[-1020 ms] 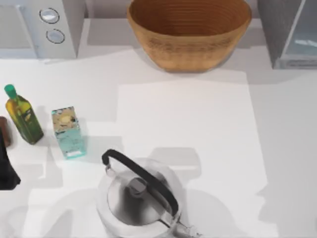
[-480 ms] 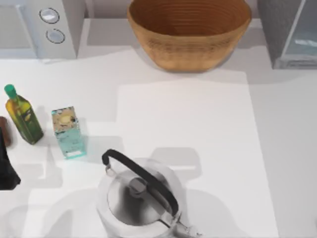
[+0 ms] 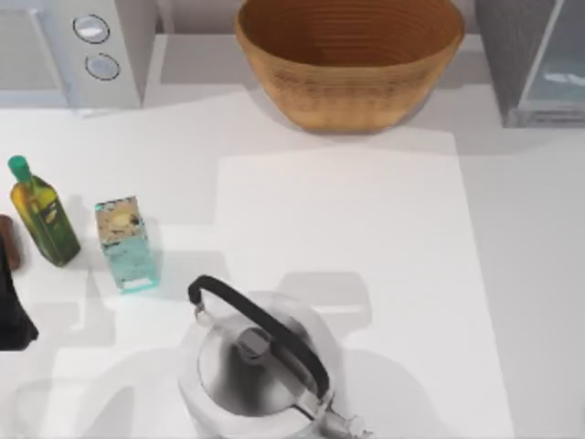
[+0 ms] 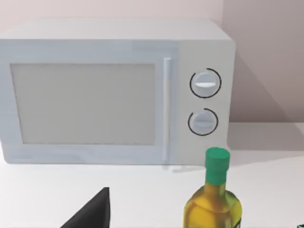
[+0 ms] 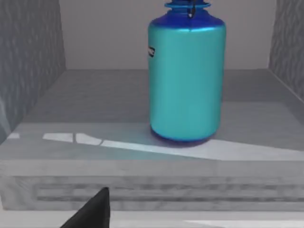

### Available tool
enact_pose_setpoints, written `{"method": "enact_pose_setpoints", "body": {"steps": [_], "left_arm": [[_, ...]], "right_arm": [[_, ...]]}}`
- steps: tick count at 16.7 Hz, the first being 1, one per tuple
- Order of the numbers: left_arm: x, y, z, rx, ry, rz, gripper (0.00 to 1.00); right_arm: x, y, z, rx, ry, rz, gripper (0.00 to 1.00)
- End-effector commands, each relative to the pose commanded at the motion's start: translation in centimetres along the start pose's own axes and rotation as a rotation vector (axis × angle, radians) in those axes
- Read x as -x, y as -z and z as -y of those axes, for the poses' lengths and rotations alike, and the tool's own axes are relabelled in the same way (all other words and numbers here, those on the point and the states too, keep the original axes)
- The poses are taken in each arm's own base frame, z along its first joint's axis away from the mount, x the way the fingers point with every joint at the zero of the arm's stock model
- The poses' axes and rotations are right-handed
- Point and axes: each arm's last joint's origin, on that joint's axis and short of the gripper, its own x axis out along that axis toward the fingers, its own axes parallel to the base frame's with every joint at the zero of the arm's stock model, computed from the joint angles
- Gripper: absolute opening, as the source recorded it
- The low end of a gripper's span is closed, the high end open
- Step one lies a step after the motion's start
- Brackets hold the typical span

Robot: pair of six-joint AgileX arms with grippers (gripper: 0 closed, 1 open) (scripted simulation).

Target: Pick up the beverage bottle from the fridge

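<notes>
My right hand (image 5: 90, 211), grip I cannot tell, faces the beverage bottle (image 5: 186, 76) standing in the fridge (image 5: 142, 142). The table (image 3: 366, 229) is unchanged, so no grasp yet. My left arm (image 3: 14, 315) is parked at the left.

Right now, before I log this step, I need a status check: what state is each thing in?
Bottle: upright inside the fridge, ungripped.
Fridge: open toward the right wrist camera.
Microwave: door shut.
Oil bottle: upright, capped.
Carton: upright, closed.
Kettle: lid on, handle up.
Basket: upright, nothing visible inside.
</notes>
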Motion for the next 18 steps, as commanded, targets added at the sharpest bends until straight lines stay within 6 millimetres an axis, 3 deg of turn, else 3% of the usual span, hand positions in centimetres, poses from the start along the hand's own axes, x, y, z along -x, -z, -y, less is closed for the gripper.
{"method": "enact_pose_setpoints", "body": {"steps": [6, 9, 11, 18], "left_arm": [[0.0, 0.0, 0.0, 0.0, 0.0, 0.0, 1.0], [0.0, 0.0, 0.0, 0.0, 0.0, 0.0, 1.0], [0.0, 0.0, 0.0, 0.0, 0.0, 0.0, 1.0], [0.0, 0.0, 0.0, 0.0, 0.0, 0.0, 1.0]], "right_arm": [[-10.7, -0.3, 0.9, 0.018, 0.008, 0.034, 1.0], [-14.3, -0.2, 0.1, 0.017, 0.011, 0.026, 1.0], [-15.4, -0.1, -0.3, 0.015, 0.012, 0.017, 1.0], [-16.3, 0.0, -0.2, 0.014, 0.012, 0.011, 1.0]]}}
